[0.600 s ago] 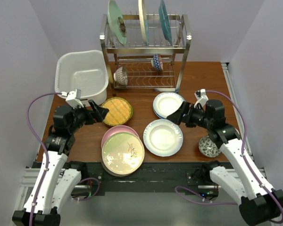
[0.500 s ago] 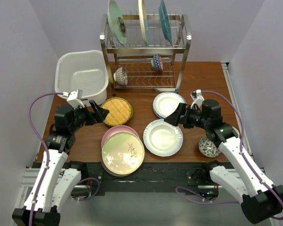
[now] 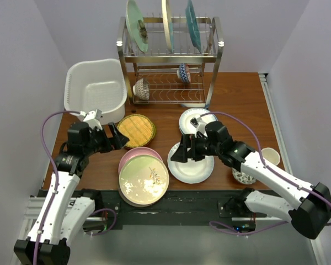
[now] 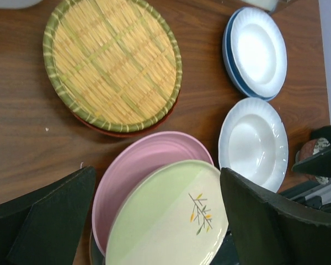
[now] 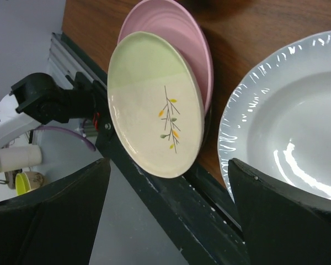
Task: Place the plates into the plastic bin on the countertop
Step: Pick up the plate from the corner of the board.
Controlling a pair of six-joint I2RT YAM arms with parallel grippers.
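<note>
The left arm (image 3: 58, 193) rises from its base at the near left, elbow bent, forearm angled forward and inward; its wrist tips downward; the left gripper (image 3: 119, 138) points toward the centre, jaws spread wide with nothing between them; in the left wrist view its two dark fingers (image 4: 49, 215) stand far apart at the lower corners. The right arm (image 3: 270, 174) stretches low from the near right toward the middle, elbow sharply bent; the right gripper (image 3: 179, 152) faces left, jaws wide apart, gripping nothing; the two grippers are well apart.
</note>
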